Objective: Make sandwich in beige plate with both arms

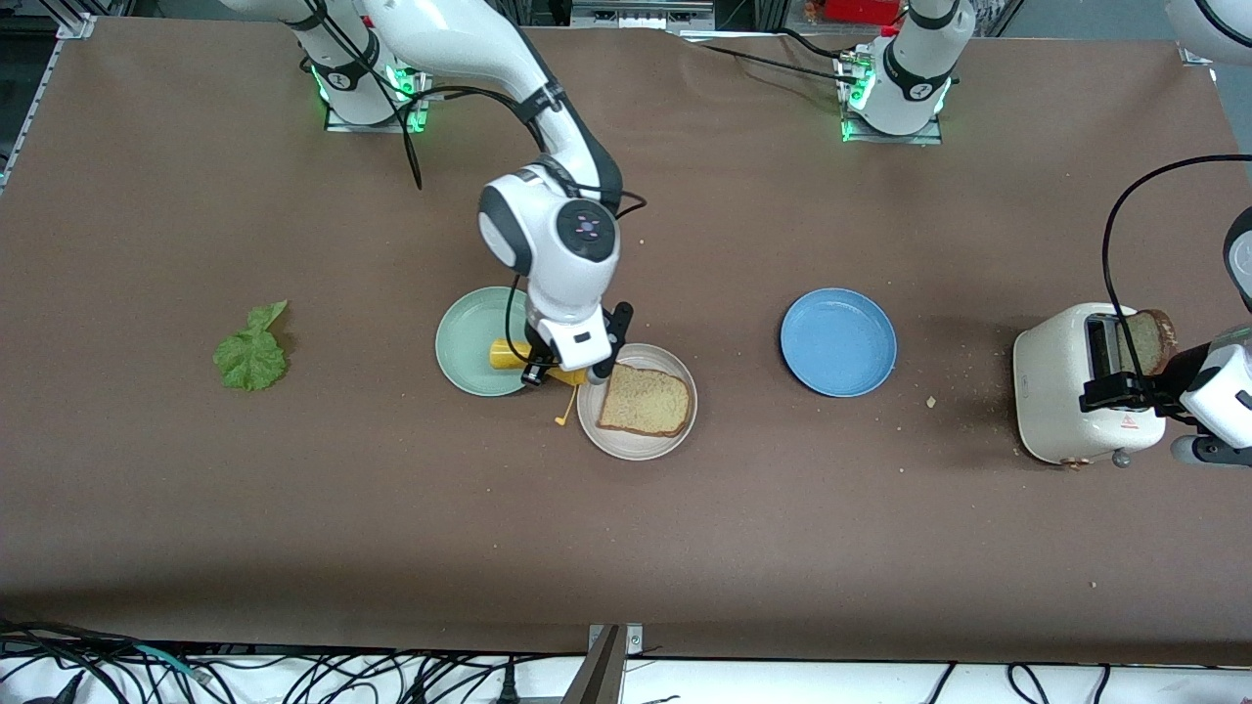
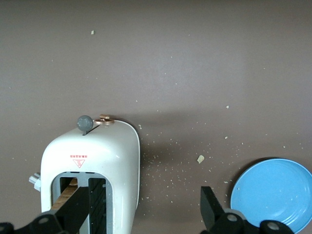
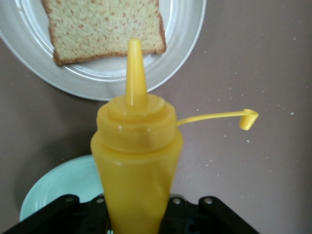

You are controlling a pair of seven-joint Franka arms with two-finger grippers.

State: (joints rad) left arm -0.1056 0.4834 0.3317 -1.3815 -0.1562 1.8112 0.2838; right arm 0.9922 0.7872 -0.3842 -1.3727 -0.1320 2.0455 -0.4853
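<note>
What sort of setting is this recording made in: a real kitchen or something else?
Most likely a robotics lab bench staged as a kitchen, not a real one. A brown-covered table carries two bolted-down arms, loose cables hang at its edge, and a toaster and plates serve as props.

One slice of bread lies flat on the beige plate. It is tan with a brown crust. The plate is round and shallow and sits on the desk, a little apart from the mint green plate. A second slice stands up in the toaster at the left arm's end of the desk. The green, ruffled lettuce leaf lies alone on the desk toward the right arm's end, well apart from the plate.
</note>
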